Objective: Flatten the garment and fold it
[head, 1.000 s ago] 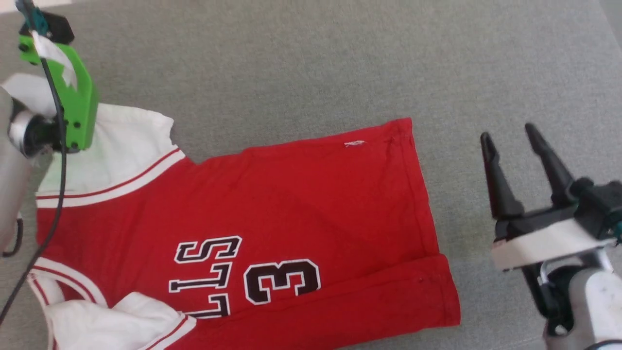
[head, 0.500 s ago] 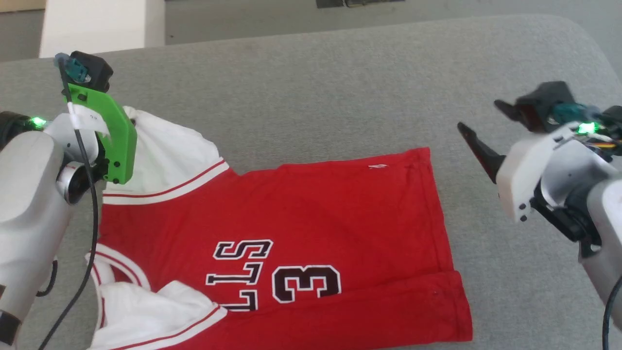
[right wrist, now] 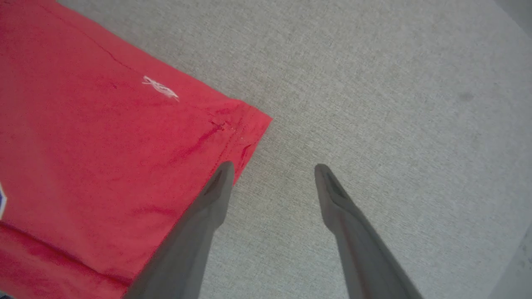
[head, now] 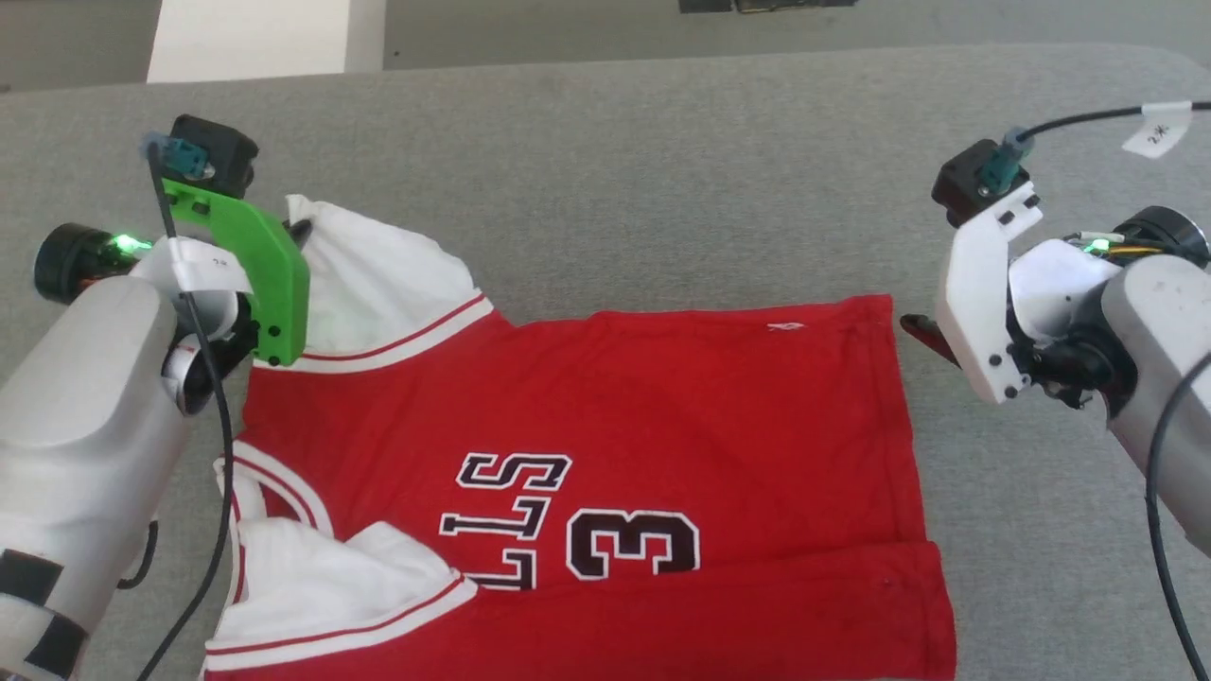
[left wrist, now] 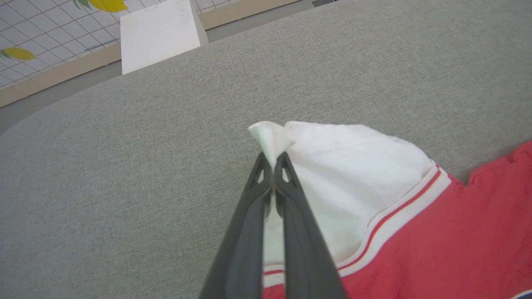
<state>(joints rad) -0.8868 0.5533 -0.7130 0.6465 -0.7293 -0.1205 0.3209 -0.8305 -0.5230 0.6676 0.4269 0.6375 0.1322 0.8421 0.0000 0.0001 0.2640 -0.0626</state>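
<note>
The garment [head: 662,397] is a red T-shirt with white sleeves, black lettering and a number 3. It lies spread on the grey surface with its collar at the left and its hem at the right. My left gripper [left wrist: 273,160] is shut on the corner of the far white sleeve [left wrist: 345,174], which is pinched up between its tips. In the head view that left gripper [head: 301,227] sits behind its green mount at the sleeve [head: 378,274]. My right gripper [right wrist: 272,168] is open over the garment's [right wrist: 83,145] far hem corner, one finger [right wrist: 216,187] above the red edge, the other above bare grey. The near sleeve [head: 331,577] lies crumpled.
The grey padded surface [head: 662,170] stretches well beyond the shirt at the back and right. A white box [left wrist: 158,33] stands past the far edge, in front of tiles [left wrist: 41,29]. A black cable with a white tag [head: 1159,128] arcs over my right wrist.
The head camera has shifted, so the whole picture sits differently. My right gripper has swung from pointing up beside the shirt to pointing down at the far hem corner. The left stays on the sleeve.
</note>
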